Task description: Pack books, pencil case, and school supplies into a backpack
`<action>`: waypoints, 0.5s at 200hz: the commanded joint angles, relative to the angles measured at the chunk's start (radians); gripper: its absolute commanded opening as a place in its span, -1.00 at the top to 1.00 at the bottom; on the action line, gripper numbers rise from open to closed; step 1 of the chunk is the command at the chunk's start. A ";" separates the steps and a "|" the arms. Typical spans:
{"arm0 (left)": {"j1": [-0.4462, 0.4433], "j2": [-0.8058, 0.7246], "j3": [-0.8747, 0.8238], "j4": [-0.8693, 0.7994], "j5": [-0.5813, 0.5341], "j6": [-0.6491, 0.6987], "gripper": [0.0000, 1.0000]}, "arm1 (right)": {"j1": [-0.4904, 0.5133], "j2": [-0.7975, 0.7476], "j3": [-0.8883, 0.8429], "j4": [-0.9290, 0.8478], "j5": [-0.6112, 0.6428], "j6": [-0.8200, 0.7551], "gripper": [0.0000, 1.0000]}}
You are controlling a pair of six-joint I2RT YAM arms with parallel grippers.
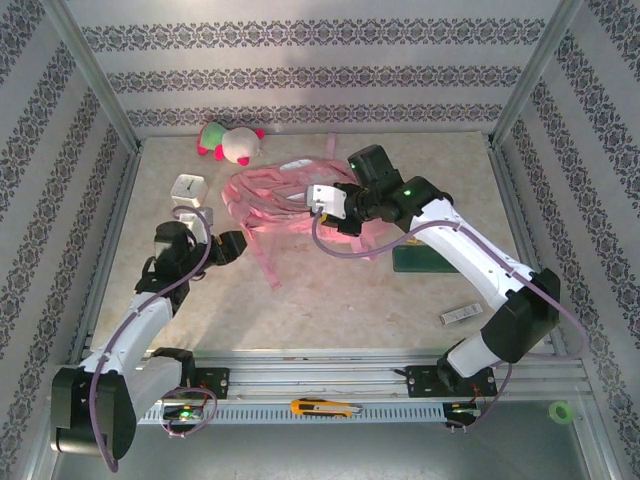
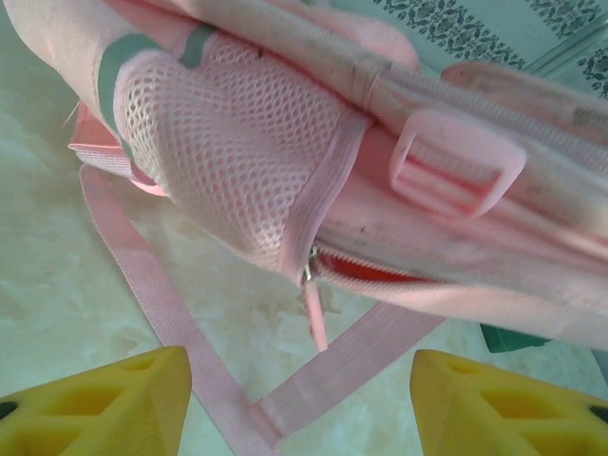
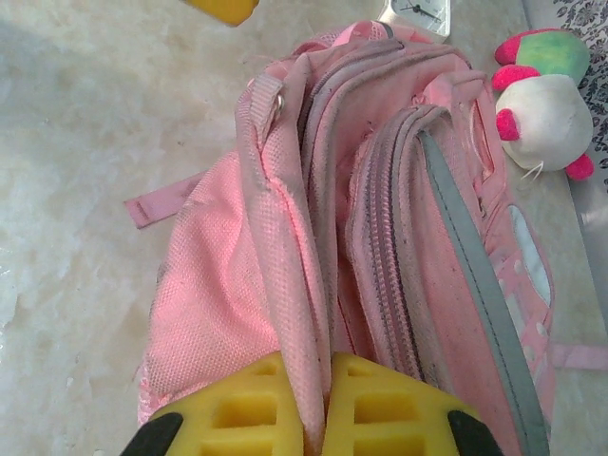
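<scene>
One yellow cutter (image 1: 325,407) sits on the near rail (image 1: 300,375). The pale stone-look table (image 1: 330,300) holds one grey bar (image 1: 460,315), one green pencil case (image 1: 418,263) and one pink backpack (image 1: 270,190) mid-table. Right claw (image 3: 318,389) pinches its cloth; left claw (image 2: 299,385) gapes beside it. Farther: one clock (image 1: 188,190), one plush toy (image 1: 232,140), patterned walls (image 1: 300,80).

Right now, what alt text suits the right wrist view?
The right hand pinches a fold of the large pink fabric backpack between its yellow fingers, over a pale marbled table. A white-and-pink plush toy sits at upper right.
</scene>
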 commanded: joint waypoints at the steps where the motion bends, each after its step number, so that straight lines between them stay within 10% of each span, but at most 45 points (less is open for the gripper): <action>1: -0.032 0.036 -0.039 0.184 0.011 0.022 -0.20 | -0.011 -0.008 0.079 0.041 -0.088 -0.005 1.00; 100: -0.087 0.292 0.001 0.368 0.015 0.073 0.12 | -0.019 -0.011 0.088 0.031 -0.100 0.004 1.00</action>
